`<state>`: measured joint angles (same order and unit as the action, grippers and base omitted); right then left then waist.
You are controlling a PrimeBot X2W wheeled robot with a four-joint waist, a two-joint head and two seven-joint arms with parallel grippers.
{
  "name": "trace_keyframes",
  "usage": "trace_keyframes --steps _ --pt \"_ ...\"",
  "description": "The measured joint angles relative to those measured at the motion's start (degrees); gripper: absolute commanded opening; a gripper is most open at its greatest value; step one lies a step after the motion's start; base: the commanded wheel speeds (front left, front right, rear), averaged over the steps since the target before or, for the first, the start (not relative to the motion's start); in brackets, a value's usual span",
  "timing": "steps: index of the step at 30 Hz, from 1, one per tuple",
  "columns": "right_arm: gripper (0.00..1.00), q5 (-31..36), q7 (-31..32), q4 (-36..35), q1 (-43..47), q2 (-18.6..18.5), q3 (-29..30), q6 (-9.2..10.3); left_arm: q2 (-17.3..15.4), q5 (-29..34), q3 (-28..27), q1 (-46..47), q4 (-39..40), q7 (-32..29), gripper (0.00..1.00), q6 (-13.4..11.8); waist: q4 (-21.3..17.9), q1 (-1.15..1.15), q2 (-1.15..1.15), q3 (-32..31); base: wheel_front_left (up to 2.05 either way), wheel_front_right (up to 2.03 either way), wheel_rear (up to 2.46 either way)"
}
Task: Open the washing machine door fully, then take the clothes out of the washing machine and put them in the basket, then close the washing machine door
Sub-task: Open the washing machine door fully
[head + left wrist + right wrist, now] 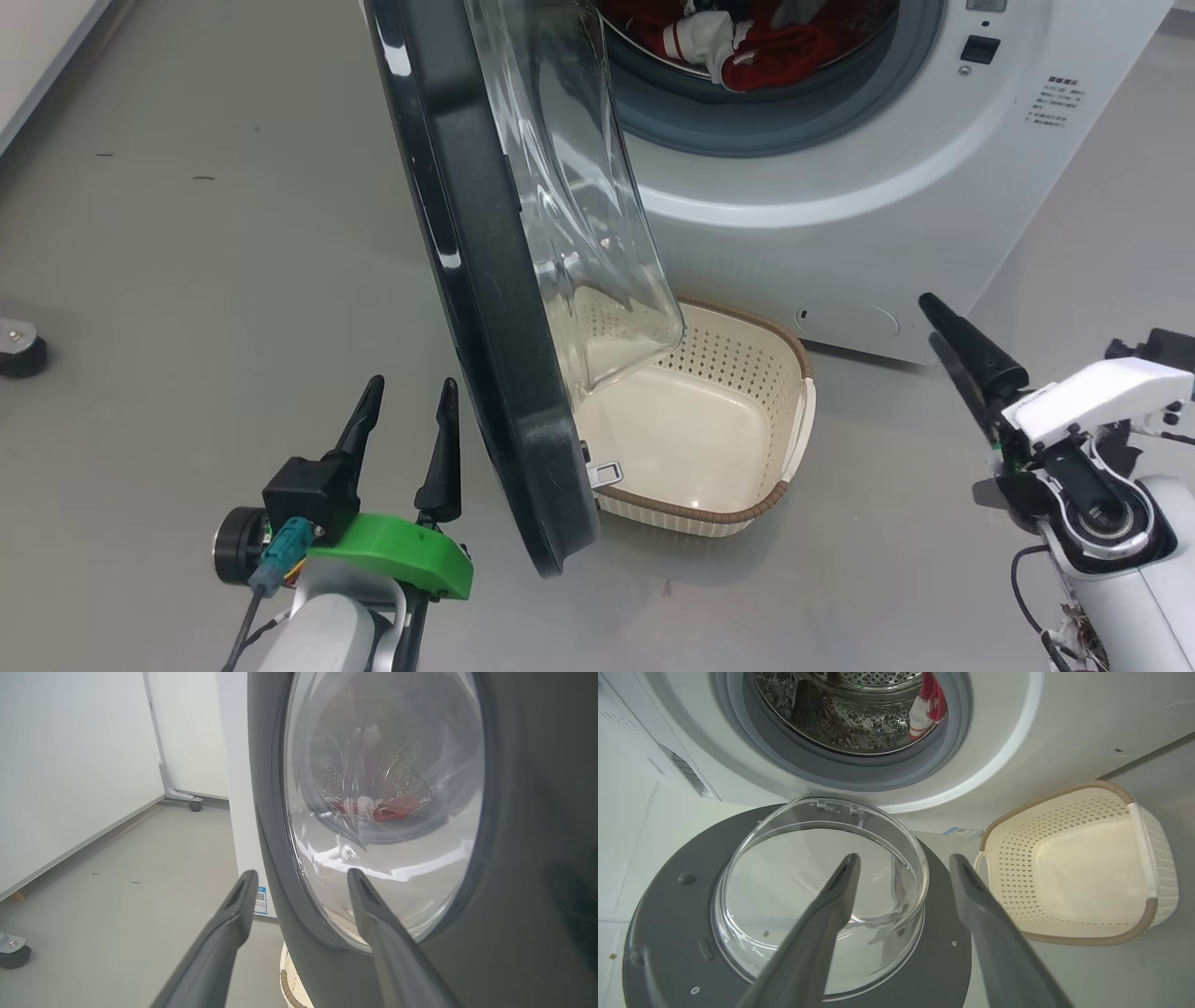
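Observation:
The washing machine door stands swung out edge-on, its clear glass bowl facing the white washing machine. Red and white clothes lie in the drum. The cream basket sits on the floor under the door, with nothing in it. My left gripper is open just left of the door's lower edge, pointing at its outer face. My right gripper is open at the lower right. It faces the door's inner side and the basket, holding nothing.
A black castor sits at the far left of the grey floor. A white wall panel and a wheeled stand foot lie beyond the machine's left side. A blue label marks the machine's lower corner.

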<state>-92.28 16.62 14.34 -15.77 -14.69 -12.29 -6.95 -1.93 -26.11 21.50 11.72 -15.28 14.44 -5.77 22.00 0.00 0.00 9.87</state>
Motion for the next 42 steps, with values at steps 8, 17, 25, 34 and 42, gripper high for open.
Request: trace_keyframes --steps 8,17,25,34,42 --pt "1.0 13.45 -13.08 -0.38 4.13 -3.22 1.23 -0.01 0.0 0.0 -0.49 -0.03 -0.35 0.0 1.0 -0.07 -0.41 0.0 0.0 -0.32 0.0 0.0 0.0" --pt "1.0 31.7 -27.64 0.73 5.95 -8.73 0.93 0.38 0.0 0.01 -0.75 -0.04 -0.52 0.0 1.0 -0.33 -0.53 0.0 0.0 -0.77 0.0 0.0 0.0" --pt "1.0 52.13 -32.44 -1.13 6.27 -13.17 0.48 9.02 0.0 0.08 -0.98 -0.68 -0.63 0.0 1.0 -0.47 -0.65 0.0 0.0 -1.0 0.0 0.0 0.0" --pt "1.0 63.45 -31.55 -7.01 8.99 -10.29 2.02 12.73 0.0 0.08 -1.26 -0.7 -0.59 0.0 1.0 -0.47 -1.01 0.0 0.0 -0.74 0.0 0.0 0.0" --pt "1.0 65.88 -31.54 -7.79 14.88 -5.08 2.01 13.16 0.0 0.08 -1.29 -0.71 -0.63 0.0 1.0 -0.47 -1.3 0.0 0.0 -0.66 0.0 0.0 0.0"
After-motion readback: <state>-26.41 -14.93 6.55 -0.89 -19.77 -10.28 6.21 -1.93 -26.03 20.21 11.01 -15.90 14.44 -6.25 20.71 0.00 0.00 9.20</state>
